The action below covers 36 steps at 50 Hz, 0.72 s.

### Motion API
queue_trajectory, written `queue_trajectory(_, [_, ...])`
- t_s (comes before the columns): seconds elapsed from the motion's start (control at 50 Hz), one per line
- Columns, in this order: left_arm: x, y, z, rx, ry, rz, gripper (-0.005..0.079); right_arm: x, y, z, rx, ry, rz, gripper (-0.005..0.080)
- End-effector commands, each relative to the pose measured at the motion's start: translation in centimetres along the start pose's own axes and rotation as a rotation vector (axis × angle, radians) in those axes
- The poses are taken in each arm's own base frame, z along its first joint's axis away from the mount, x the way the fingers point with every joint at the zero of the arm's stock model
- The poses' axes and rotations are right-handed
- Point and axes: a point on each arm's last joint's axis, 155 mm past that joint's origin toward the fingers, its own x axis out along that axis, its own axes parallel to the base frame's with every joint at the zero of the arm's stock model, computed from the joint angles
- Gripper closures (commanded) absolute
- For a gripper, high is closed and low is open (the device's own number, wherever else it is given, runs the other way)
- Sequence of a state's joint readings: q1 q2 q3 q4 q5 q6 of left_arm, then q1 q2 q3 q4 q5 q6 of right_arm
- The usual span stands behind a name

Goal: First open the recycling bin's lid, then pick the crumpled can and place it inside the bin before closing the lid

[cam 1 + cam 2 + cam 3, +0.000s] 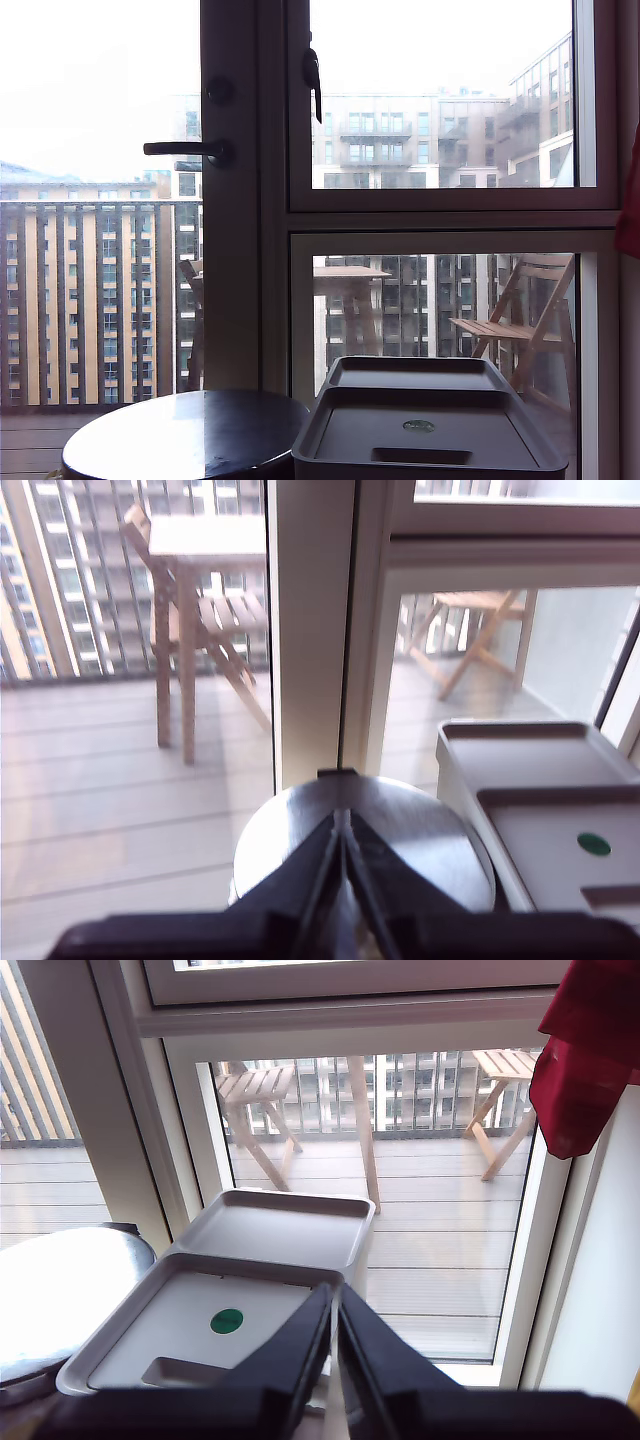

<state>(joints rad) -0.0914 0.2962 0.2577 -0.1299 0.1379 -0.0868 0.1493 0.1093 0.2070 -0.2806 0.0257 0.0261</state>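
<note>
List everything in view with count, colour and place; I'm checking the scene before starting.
recycling bin: one, grey, exterior view's lower right
lid: one, grey with green emblem, flat on the bin
rear panel: one, grey, behind the lid
round table: one, dark, exterior view's lower left
can: none visible
folding chairs: two, wooden, on the balcony
red cloth: one, exterior view's right edge
my first hand: black, shut, empty, facing the round table
my second hand: black, shut, empty, facing the lid
</note>
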Motion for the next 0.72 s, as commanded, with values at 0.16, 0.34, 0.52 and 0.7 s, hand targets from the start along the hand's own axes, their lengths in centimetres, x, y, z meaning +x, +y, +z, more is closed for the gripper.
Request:
queue_trajectory(0.16, [-1.0,0.1,-2.5,-0.024,0.070,0.006,0.0765,-0.7,0.7,-2.0,0.048,0.061,0.037,0.0765])
queue_trajectory(0.34, [-1.5,0.1,-3.3,-0.041,0.098,0.009,0.0765,-0.9,0.7,-4.2,0.057,0.148,0.030,0.0765])
queue_trajectory(0.52, [-1.5,0.1,-3.8,-0.044,0.120,0.011,0.0765,-1.2,0.6,-6.1,0.056,0.225,0.025,0.0765])
queue_trajectory(0.7, [-1.5,0.1,-3.9,-0.046,0.120,0.011,0.0765,-1.6,0.5,-7.6,0.054,0.287,0.021,0.0765])
